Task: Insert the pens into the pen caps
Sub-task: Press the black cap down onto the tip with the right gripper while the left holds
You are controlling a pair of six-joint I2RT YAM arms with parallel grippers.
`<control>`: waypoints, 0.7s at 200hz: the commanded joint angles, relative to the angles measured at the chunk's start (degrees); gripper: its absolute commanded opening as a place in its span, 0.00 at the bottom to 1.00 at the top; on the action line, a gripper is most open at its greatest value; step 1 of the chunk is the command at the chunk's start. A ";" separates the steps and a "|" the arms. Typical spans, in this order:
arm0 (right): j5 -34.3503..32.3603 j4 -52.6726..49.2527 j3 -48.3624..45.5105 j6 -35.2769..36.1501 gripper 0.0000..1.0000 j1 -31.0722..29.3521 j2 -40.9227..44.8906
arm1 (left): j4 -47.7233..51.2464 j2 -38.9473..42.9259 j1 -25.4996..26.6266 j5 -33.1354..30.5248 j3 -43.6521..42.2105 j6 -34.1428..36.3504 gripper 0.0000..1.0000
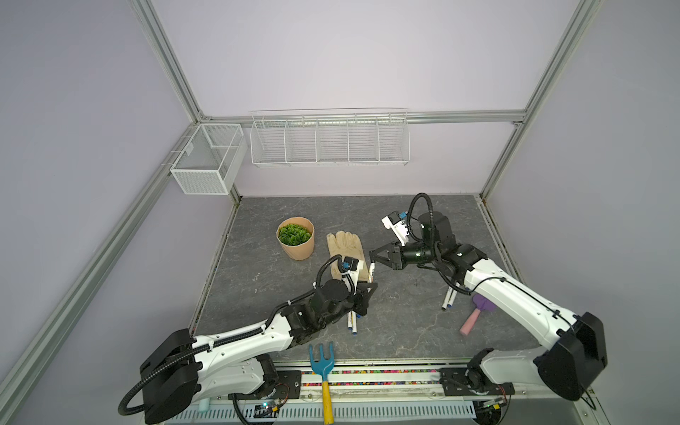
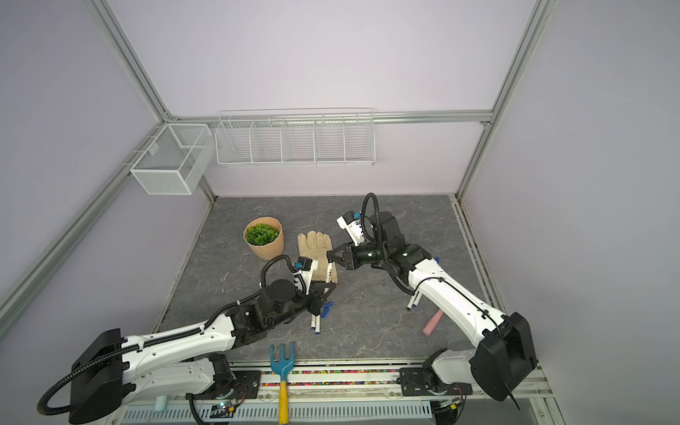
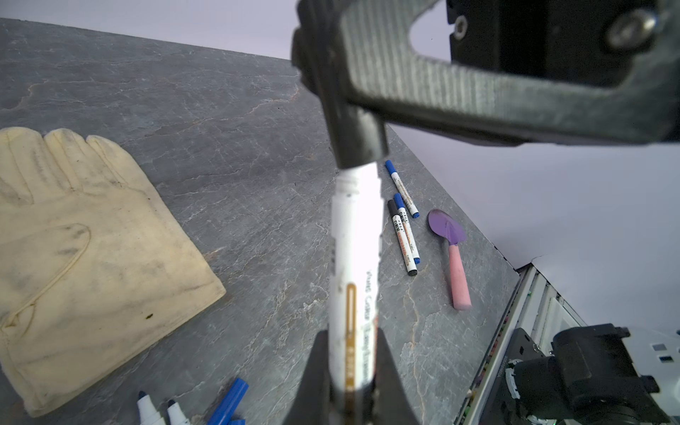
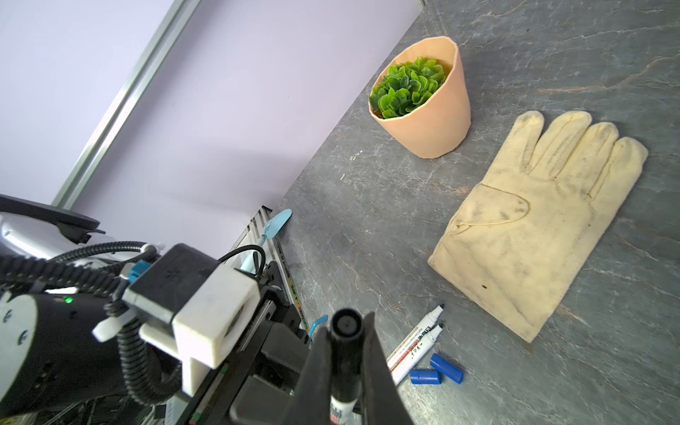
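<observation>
Between your two arms, just off the cuff of the glove (image 1: 346, 250), that's where it all turns. Your left fingers (image 3: 312, 386) are clamped tight on the lower barrel of a white pen (image 3: 355, 257), and your right fingers (image 4: 375, 368) are pinched on the black cap (image 3: 358, 143) meeting its tip. Both look lifted clear of the table (image 1: 404, 331).

Now watch the axis. From the left wrist view the pen runs straight away from your left fingers. The black cap sits on its far end, mouth over the nib, the two in one line as far as I can tell. The ribbed white neck shows bare below the cap's rim, so I'd judge it started but not yet seated home.

In both top views the pen's long axis points roughly up from the table. Your left fingers are at the lower end, your right fingers at the upper end, reaching in from the right.

So the coming move, I'd say, is a straight push along that line, arms toward each other. Drift off axis and the cap may cock and jam.

Two bare pens (image 4: 412, 344) and two blue caps (image 4: 425, 377) lie near your left arm. Three capped pens (image 3: 403, 235) lie beside the trowel (image 3: 454, 257), on your right arm's side.
</observation>
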State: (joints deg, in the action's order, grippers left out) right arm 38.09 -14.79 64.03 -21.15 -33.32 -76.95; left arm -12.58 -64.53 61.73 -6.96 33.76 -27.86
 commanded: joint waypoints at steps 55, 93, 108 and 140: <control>14.56 -13.36 -2.89 -0.96 0.09 -0.65 2.81 | -11.34 1.69 -2.23 -2.54 3.60 2.00 0.00; 12.54 -10.27 -5.30 -0.53 0.10 -0.62 7.45 | -13.41 0.50 -2.32 -0.93 3.97 1.64 0.00; 12.01 -10.09 -5.82 -0.18 0.10 -0.66 7.95 | -14.16 -0.27 -2.32 -0.25 4.49 1.57 0.00; 12.14 -10.80 -6.28 0.93 0.11 -1.07 7.48 | -12.67 -1.86 -2.32 0.91 6.75 2.83 0.00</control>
State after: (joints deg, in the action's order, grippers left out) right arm 40.56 -15.33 60.75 -21.39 -31.46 -69.32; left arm -17.26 -65.14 61.69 -1.61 34.54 -25.36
